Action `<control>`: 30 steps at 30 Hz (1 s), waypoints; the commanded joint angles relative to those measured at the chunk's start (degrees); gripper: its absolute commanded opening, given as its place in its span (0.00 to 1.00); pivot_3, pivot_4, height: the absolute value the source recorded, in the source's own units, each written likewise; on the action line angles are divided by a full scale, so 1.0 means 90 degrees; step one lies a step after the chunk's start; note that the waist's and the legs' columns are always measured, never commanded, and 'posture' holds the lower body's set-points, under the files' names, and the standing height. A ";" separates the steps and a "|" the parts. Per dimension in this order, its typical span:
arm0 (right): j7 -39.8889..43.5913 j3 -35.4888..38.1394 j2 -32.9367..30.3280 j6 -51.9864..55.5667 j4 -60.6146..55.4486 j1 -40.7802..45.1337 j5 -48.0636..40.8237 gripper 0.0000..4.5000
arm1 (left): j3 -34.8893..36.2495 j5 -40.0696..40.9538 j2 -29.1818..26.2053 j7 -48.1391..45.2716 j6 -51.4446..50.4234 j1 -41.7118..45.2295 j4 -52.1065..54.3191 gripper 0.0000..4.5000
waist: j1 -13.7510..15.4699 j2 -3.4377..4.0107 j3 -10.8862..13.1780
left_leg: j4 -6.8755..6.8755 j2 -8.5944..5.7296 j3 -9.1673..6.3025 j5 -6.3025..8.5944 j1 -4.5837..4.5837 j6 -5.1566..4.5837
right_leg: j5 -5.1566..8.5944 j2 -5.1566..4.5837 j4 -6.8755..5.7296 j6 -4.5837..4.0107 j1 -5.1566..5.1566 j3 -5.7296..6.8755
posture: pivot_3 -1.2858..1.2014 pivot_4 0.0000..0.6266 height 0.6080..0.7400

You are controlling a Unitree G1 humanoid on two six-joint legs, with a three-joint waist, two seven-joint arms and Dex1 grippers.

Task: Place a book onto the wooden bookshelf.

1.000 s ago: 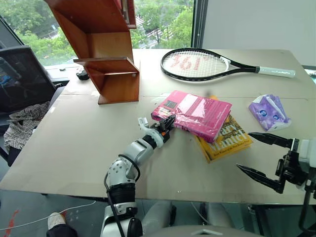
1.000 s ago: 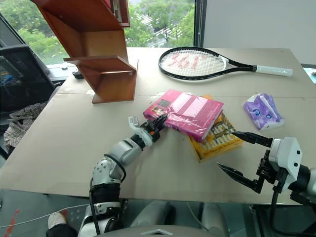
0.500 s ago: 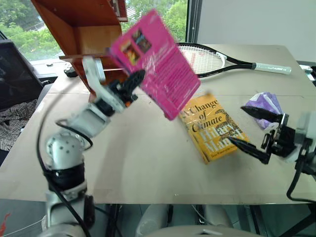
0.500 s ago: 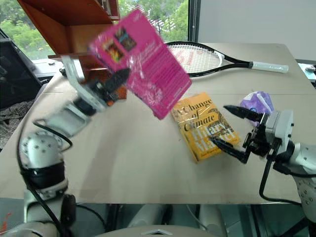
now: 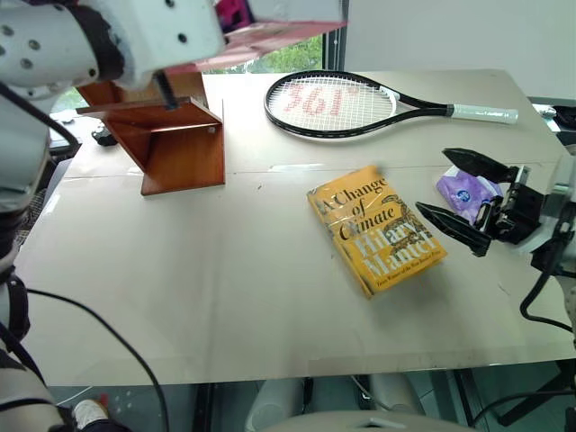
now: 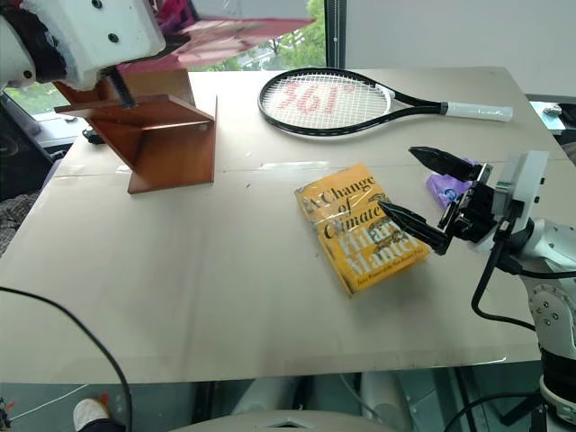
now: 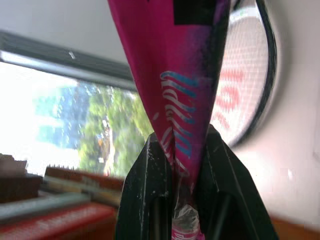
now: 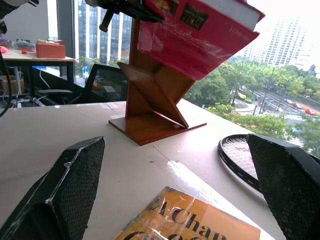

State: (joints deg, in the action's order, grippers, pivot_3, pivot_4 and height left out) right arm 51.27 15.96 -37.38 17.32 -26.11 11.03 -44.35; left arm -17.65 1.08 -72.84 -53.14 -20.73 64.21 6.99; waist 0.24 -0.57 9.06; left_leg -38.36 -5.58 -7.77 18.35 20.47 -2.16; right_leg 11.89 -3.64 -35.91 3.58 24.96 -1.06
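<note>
Yellow book [image 5: 376,229]: "A Change of Climate"; racket [image 5: 330,103] strings: "361°".

This is looking like an office or lab room high up in a building. A big window [image 5: 288,56] is running along the far side, with green trees showing through it, and tall city towers [image 8: 280,40] are standing beyond. A wide pale work table [image 5: 180,288] is taking up the middle of the room. A black office chair [image 8: 102,82] is sitting by the window, and behind it another desk [image 8: 35,60] is carrying a red box, with cables hanging below.
</note>
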 commanded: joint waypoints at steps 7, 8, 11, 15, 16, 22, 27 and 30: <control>-0.0053 0.0327 -0.0063 -0.0227 -0.0193 0.0238 -0.0075 1.00 | -0.0865 -0.2920 0.0153 -0.1191 0.1267 0.1293 -0.2718 0.01 | -0.0030 -0.0019 0.0010 | -0.0027 -0.0013 -0.0017 -0.0001 0.0061 -0.0001 | -0.0001 -0.0008 -0.0012 0.0002 0.0042 0.0024 | 0.52 0.24 1.00; -0.0071 0.0354 -0.0085 -0.0216 -0.0232 0.0233 -0.0086 1.00 | -0.0941 -0.3074 0.0296 -0.1260 0.1363 0.1361 -0.2975 0.01 | -0.0031 -0.0018 0.0010 | -0.0029 -0.0014 -0.0019 -0.0001 0.0062 -0.0001 | -0.0001 -0.0009 -0.0012 0.0002 0.0042 0.0027 | 0.52 0.24 1.00; -0.0044 0.0510 -0.0158 -0.0231 -0.0257 0.0123 -0.0122 1.00 | -0.1232 -0.3625 0.0874 -0.1260 0.1500 0.1647 -0.3846 0.01 | -0.0065 -0.0018 0.0010 | -0.0041 -0.0013 -0.0017 -0.0001 0.0057 0.0000 | -0.0001 -0.0009 -0.0041 0.0002 0.0043 0.0023 | 0.52 0.24 1.00; -0.0086 0.0657 -0.0216 -0.0214 -0.0353 -0.0034 -0.0172 1.00 | -0.1486 -0.4221 0.1640 -0.1087 0.1407 0.2116 -0.4908 0.01 | -0.0109 -0.0016 0.0010 | -0.0084 -0.0013 -0.0002 -0.0002 0.0044 0.0001 | -0.0001 -0.0009 -0.0100 0.0002 0.0043 0.0005 | 0.52 0.24 1.00; -0.0119 0.0684 -0.0224 -0.0199 -0.0399 -0.0061 -0.0199 1.00 | -0.1523 -0.4351 0.1801 -0.0958 0.1432 0.2235 -0.5191 0.01 | -0.0116 -0.0016 0.0010 | -0.0085 -0.0013 0.0001 -0.0002 0.0039 0.0000 | -0.0001 -0.0009 -0.0103 0.0002 0.0041 0.0001 | 0.52 0.24 1.00; -0.0162 0.0885 -0.0302 -0.0157 -0.0628 -0.0340 -0.0256 1.00 | -0.1463 -0.4622 0.2156 -0.1143 0.1447 0.2487 -0.5705 0.01 | -0.0132 -0.0014 0.0008 | -0.0098 -0.0010 0.0010 -0.0004 0.0013 0.0003 | -0.0002 -0.0006 -0.0135 0.0003 0.0029 -0.0008 | 0.52 0.24 1.00; -0.0130 0.1001 -0.0385 -0.0162 -0.0633 -0.0520 -0.0276 1.00 | -0.1167 -0.4456 0.2077 -0.1761 0.0873 0.2003 -0.4855 0.01 | -0.0132 -0.0012 0.0007 | -0.0104 -0.0010 0.0016 -0.0004 0.0016 0.0003 | -0.0002 -0.0009 -0.0144 0.0003 0.0036 -0.0019 | 0.52 0.24 1.00; -0.0089 0.1031 -0.0414 -0.0182 -0.0565 -0.0547 -0.0288 1.00 | -0.0931 -0.4430 0.1989 -0.2133 0.0309 0.1608 -0.4026 0.01 | -0.0125 -0.0012 0.0006 | -0.0104 -0.0010 0.0017 -0.0003 0.0019 0.0003 | -0.0002 -0.0015 -0.0139 0.0003 0.0038 -0.0022 | 0.52 0.24 1.00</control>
State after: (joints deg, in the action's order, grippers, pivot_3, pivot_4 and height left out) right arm 50.35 23.40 -40.37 16.23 -30.15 5.88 -45.95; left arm -28.24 -39.27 -53.81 -70.09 -14.67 79.88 -32.34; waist -0.88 -0.67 9.12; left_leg -39.30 -5.66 -7.62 18.32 20.67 -2.13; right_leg 11.87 -3.86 -37.14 3.60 25.31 -1.25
